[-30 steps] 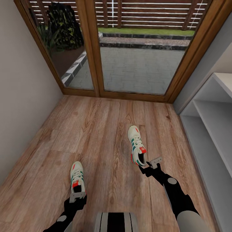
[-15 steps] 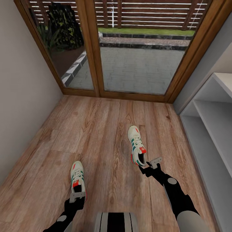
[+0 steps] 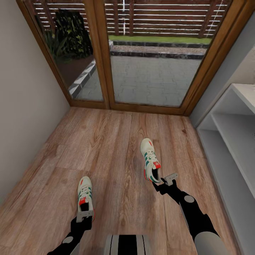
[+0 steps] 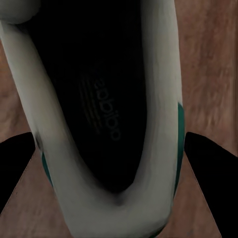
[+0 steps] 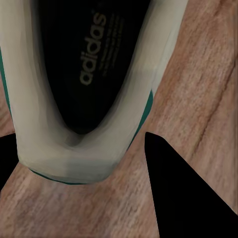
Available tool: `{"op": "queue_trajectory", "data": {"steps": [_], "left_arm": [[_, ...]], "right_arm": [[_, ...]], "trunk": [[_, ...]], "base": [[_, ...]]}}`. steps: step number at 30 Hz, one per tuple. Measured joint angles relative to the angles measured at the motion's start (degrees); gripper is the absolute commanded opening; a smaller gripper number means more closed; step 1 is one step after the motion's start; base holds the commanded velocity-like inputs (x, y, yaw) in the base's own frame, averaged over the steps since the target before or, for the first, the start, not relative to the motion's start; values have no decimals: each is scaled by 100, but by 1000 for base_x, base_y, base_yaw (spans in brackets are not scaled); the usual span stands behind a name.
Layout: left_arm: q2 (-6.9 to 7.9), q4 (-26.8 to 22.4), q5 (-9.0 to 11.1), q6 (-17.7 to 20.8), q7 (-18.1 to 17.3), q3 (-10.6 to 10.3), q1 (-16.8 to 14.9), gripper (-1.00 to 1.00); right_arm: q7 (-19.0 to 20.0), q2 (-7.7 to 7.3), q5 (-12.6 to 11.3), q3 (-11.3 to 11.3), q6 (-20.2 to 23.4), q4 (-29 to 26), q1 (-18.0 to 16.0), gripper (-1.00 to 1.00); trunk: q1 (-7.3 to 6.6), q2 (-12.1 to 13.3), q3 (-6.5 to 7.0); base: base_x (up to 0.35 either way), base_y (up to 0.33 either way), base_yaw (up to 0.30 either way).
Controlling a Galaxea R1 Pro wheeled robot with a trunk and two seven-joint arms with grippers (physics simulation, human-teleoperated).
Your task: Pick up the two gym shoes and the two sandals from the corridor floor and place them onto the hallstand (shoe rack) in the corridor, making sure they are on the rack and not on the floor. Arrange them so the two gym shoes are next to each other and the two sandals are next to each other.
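The left gripper [image 3: 85, 214] was clamped on the heel of one gym shoe [image 3: 84, 194], its dark fingers [image 4: 208, 163] on either side of the collar, the toe pointing away over the corridor floor [image 3: 106, 148]. The right gripper [image 3: 163, 181] held the other gym shoe [image 3: 150, 160] by its heel the same way, apparently lifted a little, though I couldn't be sure. Beyond that gripper, to its right, stood the pale hallstand [image 3: 230, 141], its shelves bare.
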Motion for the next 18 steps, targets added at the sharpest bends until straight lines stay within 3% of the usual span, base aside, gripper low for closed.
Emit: {"op": "queue_trajectory", "data": {"steps": [10, 14, 16, 18], "left_arm": [[96, -58, -55, 23, -55, -56, 0, -100], [263, -53, -72, 32, -59, -63, 35, -100], [469, -11, -54, 22, -71, -29, 214, -100], [512, -24, -55, 18, -75, -54, 291, -100]], "right_arm": [[0, 5, 9, 4, -3, 49, 0, -100], [-6, 28, 10, 6, -14, 52, 0, -100], [-14, 27, 12, 1, -19, 51, 0, -100], [-16, 17, 14, -3, -19, 55, 0, -100]], "trunk": [[-26, 13, 222], [-36, 19, 310], [-41, 22, 354], [-46, 24, 399]], "base": [[0, 0, 0], [0, 0, 0], [0, 0, 0], [0, 0, 0]]}}
